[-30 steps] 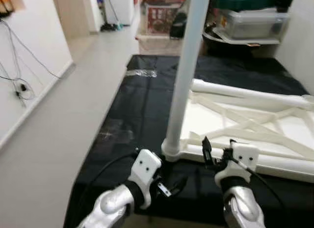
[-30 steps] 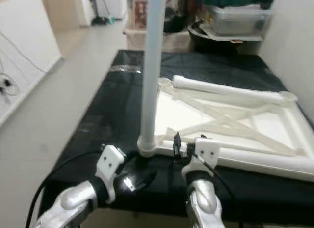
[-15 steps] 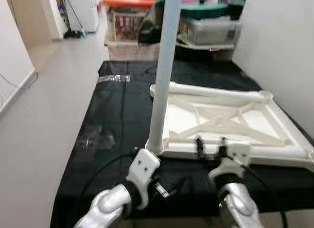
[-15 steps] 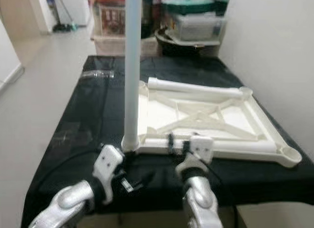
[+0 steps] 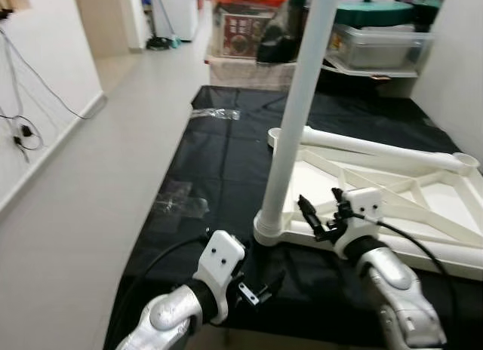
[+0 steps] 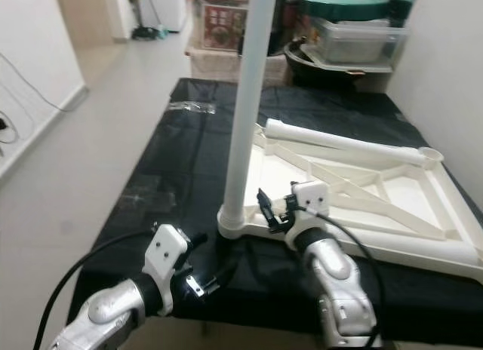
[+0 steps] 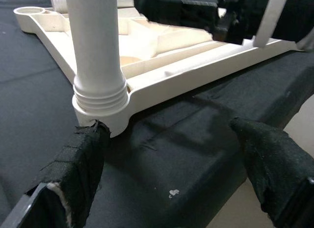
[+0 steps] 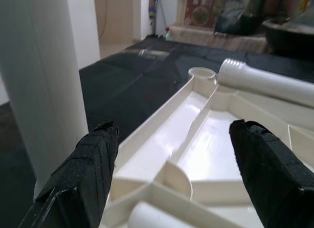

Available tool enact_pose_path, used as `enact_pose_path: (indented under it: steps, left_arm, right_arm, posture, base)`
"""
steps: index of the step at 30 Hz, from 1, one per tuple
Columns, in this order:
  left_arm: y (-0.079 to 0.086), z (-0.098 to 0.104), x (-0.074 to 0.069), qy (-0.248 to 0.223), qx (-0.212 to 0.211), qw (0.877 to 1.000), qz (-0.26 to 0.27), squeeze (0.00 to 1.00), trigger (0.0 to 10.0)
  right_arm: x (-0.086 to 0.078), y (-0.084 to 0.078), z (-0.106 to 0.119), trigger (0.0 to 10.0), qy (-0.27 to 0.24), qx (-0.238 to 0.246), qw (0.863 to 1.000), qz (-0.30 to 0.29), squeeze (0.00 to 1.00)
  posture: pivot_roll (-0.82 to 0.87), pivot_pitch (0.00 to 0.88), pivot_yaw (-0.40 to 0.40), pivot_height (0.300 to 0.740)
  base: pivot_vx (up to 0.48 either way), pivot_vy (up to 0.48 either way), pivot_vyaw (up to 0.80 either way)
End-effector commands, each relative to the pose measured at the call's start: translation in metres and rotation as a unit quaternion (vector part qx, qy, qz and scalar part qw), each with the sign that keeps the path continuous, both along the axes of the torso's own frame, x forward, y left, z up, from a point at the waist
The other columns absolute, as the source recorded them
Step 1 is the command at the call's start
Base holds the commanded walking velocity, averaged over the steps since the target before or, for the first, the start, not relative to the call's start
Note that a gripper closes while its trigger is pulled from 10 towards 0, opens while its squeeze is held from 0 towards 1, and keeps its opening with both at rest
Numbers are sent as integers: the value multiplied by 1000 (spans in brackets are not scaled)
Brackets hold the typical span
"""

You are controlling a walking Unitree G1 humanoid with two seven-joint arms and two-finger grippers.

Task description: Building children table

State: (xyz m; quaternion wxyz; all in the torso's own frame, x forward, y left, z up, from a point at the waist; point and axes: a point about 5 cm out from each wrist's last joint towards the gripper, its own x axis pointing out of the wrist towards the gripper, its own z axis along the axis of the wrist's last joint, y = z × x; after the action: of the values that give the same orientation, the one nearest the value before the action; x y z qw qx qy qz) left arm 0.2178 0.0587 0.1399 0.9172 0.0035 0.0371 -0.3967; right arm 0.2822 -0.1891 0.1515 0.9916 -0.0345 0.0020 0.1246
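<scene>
Right tool (image 5: pixel 311 216) has reached forward beside upright leg (image 5: pixel 290 131) screwed into upturned tabletop (image 5: pixel 423 214) on black table (image 5: pixel 219 161); both tools, left (image 5: pixel 260 288), gape empty. Next: grip upright leg.

Upright leg (image 5: pixel 296 116) blocks tabletop's (image 5: pixel 392 207) corner.

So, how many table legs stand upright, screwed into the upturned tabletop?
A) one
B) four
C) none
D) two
A: a single white leg stands upright in the near corner socket of the tabletop, while another leg lies flat along its far edge.
</scene>
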Motion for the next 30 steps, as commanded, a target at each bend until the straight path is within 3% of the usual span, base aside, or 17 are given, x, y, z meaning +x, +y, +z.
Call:
enact_pose_path:
  steps: [1,7,8,13,14,15,18,19,20,21,23,28,30]
  left_arm:
    - [-1,2,-2,-1,-2,1000,-4,0,10000]
    - [0,2,-3,0,-2,1000,-3,0,10000]
    - [0,2,-4,1,-2,1000,-2,0,10000]
    - [0,2,-5,2,-2,1000,-1,0,10000]
    - [0,2,-5,3,-2,1000,-1,0,10000]
    - [1,2,-7,3,-2,1000,0,0,10000]
    - [2,2,-8,4,-2,1000,1,0,10000]
    - [2,3,-9,5,-2,1000,2,0,10000]
    - [2,3,-9,5,-2,1000,2,0,10000]
    - [3,3,-10,6,-2,1000,4,0,10000]
    - [3,3,-10,6,-2,1000,4,0,10000]
    - [6,6,-21,8,-3,1000,11,0,10000]
    - [6,6,-21,8,-3,1000,11,0,10000]
  right_arm:
    - [-2,-1,-10,10000,26,4,1000,8,0]
    - [4,-25,-6,10000,52,-16,998,38,0]
    - [4,-32,-4,10000,66,-22,995,67,0]
    - [2,-35,2,10000,81,-10,986,146,0]
    - [5,-35,7,10000,72,0,982,176,231]
    - [10,-34,12,10000,69,15,978,195,1000]
    - [14,-32,16,10000,65,17,974,214,1000]
    - [19,-29,17,10000,68,10,972,226,937]
    - [19,-29,17,10000,68,10,972,226,937]
    - [22,-23,19,10000,66,8,966,250,0]
    - [22,-23,19,10000,66,8,966,250,0]
    - [40,3,30,10000,59,12,943,326,0]
    - [40,3,30,10000,59,12,943,326,0]
  posture:
    - [129,0,-49,740]
    - [135,0,-54,740]
    - [136,0,-55,740]
    - [138,0,-53,740]
    - [142,0,-60,740]
    - [153,0,-65,740]
    - [153,0,-65,740]
    - [162,0,-71,740]
    - [162,0,-71,740]
    - [166,0,-75,740]
    - [166,0,-75,740]
    - [190,0,-105,740]
    - [190,0,-105,740]
  base:
    - [0,0,0]
    - [0,0,0]
    - [0,0,0]
    - [0,0,0]
    - [0,0,0]
    - [0,0,0]
    - [0,0,0]
    - [0,0,0]
    - [0,0,0]
    - [0,0,0]
    - [0,0,0]
    - [0,0,0]
    - [0,0,0]
